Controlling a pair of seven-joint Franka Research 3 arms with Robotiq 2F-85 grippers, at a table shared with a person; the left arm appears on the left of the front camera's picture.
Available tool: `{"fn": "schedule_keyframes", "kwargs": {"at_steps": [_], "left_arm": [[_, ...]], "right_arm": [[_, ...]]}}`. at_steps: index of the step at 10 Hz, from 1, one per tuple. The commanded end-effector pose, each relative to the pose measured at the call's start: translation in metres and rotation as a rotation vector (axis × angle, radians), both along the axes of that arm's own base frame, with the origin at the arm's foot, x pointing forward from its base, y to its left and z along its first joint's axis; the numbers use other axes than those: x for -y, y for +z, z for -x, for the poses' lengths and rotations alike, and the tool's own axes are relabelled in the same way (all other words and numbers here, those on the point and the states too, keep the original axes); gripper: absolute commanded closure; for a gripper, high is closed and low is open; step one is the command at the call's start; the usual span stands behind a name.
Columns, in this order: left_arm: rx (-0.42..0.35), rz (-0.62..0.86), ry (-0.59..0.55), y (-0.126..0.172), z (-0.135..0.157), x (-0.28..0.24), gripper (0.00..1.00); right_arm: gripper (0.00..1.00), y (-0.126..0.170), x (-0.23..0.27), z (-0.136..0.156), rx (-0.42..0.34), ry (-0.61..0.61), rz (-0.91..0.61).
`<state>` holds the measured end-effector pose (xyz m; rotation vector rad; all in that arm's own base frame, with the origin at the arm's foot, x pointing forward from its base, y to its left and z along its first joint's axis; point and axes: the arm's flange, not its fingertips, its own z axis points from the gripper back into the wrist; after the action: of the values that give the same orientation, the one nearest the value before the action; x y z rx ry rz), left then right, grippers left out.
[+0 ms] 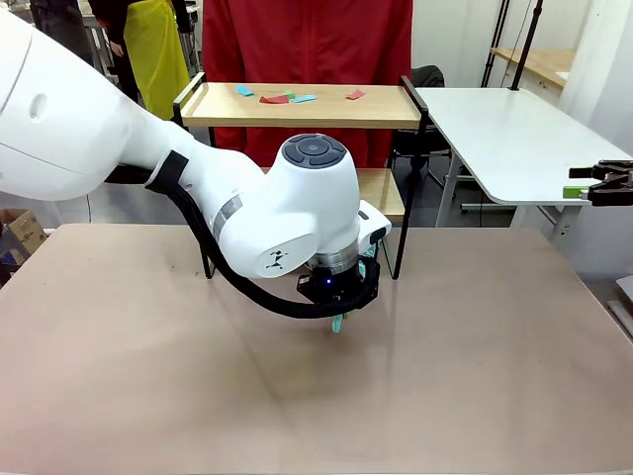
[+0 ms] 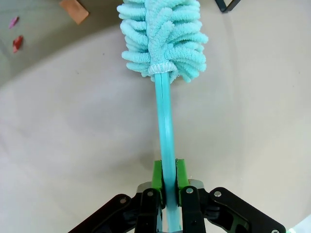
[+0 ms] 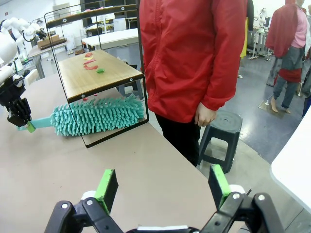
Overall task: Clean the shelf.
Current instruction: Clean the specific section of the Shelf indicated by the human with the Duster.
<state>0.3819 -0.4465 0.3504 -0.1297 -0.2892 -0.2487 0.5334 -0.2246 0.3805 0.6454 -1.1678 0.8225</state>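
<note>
The left claw (image 2: 168, 171) is closed on the thin turquoise handle (image 2: 165, 121) of a fluffy duster (image 2: 163, 39), green pads pinching it from both sides. The grip sits at the handle's tail end, probably so the soft head can reach well ahead of the arm. In the front view this claw (image 1: 338, 300) hangs low over the brown worktop (image 1: 445, 376), pointing almost straight down.

The shelf (image 1: 386, 109) stands just beyond it, at the worktop's far edge near the middle. In the right wrist view, the duster head (image 3: 97, 116) lies low inside the shelf's black frame, beneath the lower wooden board (image 3: 107, 77). Small coloured scraps (image 1: 275, 98) dot the upper board, and a few more (image 3: 91, 66) sit on the lower one. These look like the mess to be swept off, so the head would need lifting to board height.

The right claw (image 3: 164, 183) has its jaws wide apart and holds nothing. It waits out to the right, well apart from the shelf. A person in a red jacket (image 3: 189, 58) stands at the far side.
</note>
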Motion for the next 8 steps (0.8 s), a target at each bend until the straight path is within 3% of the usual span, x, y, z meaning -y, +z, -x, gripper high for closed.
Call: {"fn": "schedule_keyframes", "kwargs": {"at_steps": [1, 4, 8], "left_arm": [[0.011, 0.001, 0.018, 0.007, 0.002, -0.002, 0.87], [0.005, 0.064, 0.049, -0.006, -0.002, -0.011, 0.87], [-0.006, 0.04, 0.091, -0.013, -0.004, -0.027, 0.87]], "right_arm": [[0.0, 0.002, -0.002, 0.001, 0.004, 0.002, -0.002], [0.0, 0.002, -0.002, 0.001, 0.004, 0.002, -0.002], [0.0, 0.002, -0.002, 0.001, 0.004, 0.002, -0.002]]}}
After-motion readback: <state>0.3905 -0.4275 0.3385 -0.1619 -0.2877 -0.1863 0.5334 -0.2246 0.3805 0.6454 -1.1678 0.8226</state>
